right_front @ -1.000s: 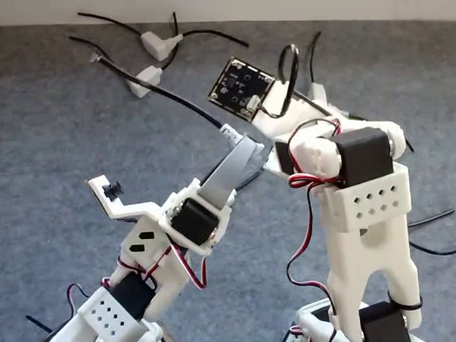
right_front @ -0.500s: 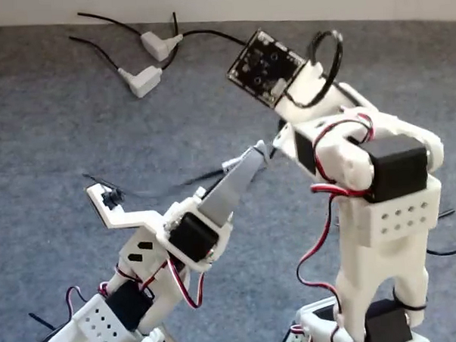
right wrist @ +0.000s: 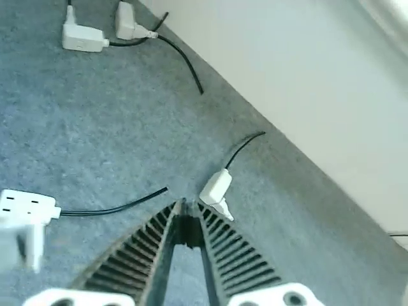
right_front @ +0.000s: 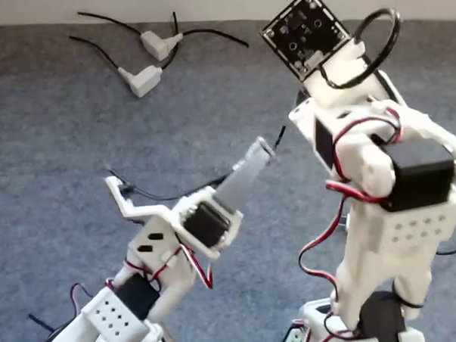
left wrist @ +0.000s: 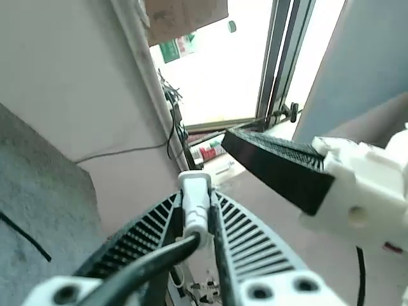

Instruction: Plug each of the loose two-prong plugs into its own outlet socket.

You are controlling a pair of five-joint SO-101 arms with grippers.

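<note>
My left gripper [left wrist: 195,191] is shut on a white two-prong plug [left wrist: 195,207], and the plug's black cord runs back toward the camera. In the high view this gripper [right_front: 261,149] is raised above the carpet near the middle. The other arm's dark finger [left wrist: 274,164] hangs close beside it. My right gripper [right wrist: 185,213] is shut with nothing in it, well above a loose white plug [right wrist: 217,187] on the carpet. Two more white plugs [right_front: 156,44] [right_front: 141,80] lie at the far left. A white block with small holes [right wrist: 25,204] and a black cord shows at the right wrist view's edge.
Grey carpet [right_front: 53,163] covers the table, with a pale wall [right_front: 205,1] along the far edge. A slack black cord [right_front: 161,195] hangs in the air by the left arm. The right arm's camera board [right_front: 305,30] stands high at the back right.
The right arm has lifted, its camera board rising up and to the right. The left arm has barely moved, and the once taut cord now hangs slack in the air.
</note>
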